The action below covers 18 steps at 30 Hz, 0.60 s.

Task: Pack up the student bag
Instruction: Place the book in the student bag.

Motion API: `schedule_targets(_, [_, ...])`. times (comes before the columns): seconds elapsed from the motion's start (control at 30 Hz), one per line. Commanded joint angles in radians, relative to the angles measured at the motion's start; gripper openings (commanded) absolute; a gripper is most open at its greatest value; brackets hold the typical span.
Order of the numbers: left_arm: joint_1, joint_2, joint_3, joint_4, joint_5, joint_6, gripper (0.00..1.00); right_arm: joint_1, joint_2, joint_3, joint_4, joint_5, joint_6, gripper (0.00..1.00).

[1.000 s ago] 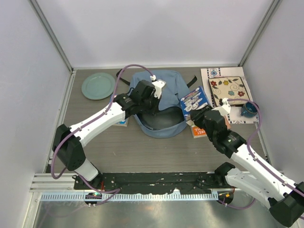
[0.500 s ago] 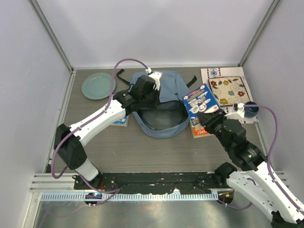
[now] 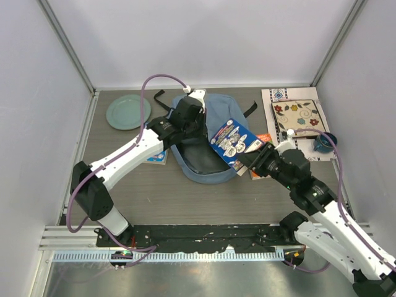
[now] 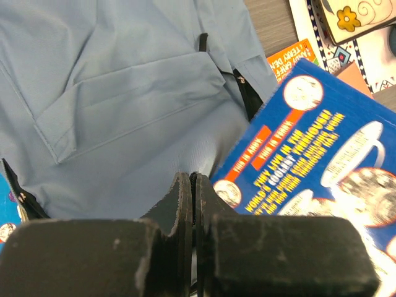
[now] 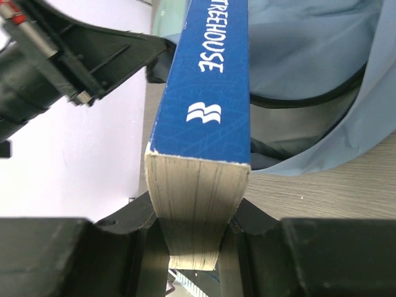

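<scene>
Gripper on the right arm (image 3: pixel 250 162) is clamped on the lower corner of a thick blue book (image 3: pixel 234 142), held tilted above the right rim of the student bag (image 3: pixel 219 108). The left gripper (image 3: pixel 193 113) has its fingers pressed together low over the bag's blue fabric; whether any cloth is pinched between them cannot be told. The left arm lies across the bag's left side.

The bag sits at the middle of the counter (image 3: pixel 185 198), its long axis running from the top of the frame toward the bottom, with the dark-lined mouth at its lower end.

An orange book (image 3: pixel 265 137) lies just right of the bag, partly under the right arm. Further right are a patterned mat (image 3: pixel 279 96), a floral tile (image 3: pixel 298 114) on it, and a blue mug (image 3: pixel 323 143). A green plate (image 3: pixel 128 112) lies at upper left, and a thin booklet (image 3: pixel 158 158) shows under the left arm.

Only the right wrist view shows the book's spine word "TREEHOUSE". Only the left wrist view shows the bag's stitched front pocket (image 4: pixel 124 105).
</scene>
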Motion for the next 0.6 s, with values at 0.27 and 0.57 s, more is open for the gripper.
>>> schedule_targets(0.27, [-0.003,0.033,0.119,0.046,-0.07,-0.056,0.0,0.009,-0.174,0.168,0.023,-0.113,-0.132,0.01])
schedule_targets(0.57, [0.022,0.047,0.198,0.027,-0.091,-0.093,0.0,0.009,-0.15,0.114,-0.066,-0.189,-0.099,0.01])
